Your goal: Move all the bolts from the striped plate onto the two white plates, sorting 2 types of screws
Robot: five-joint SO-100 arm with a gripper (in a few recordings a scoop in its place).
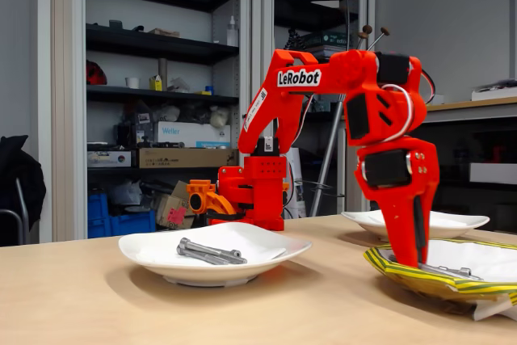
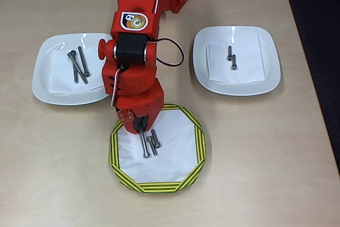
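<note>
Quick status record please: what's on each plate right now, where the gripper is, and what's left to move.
left white plate (overhead view): three long bolts
right white plate: two short bolts
striped plate: one long bolt and two short bolts remaining
gripper: lowered onto the striped plate at the upper end of the long bolt; whether it has gripped cannot be told
left to move: three bolts on the striped plate
sorting so far: consistent, long on the left plate, short on the right
</note>
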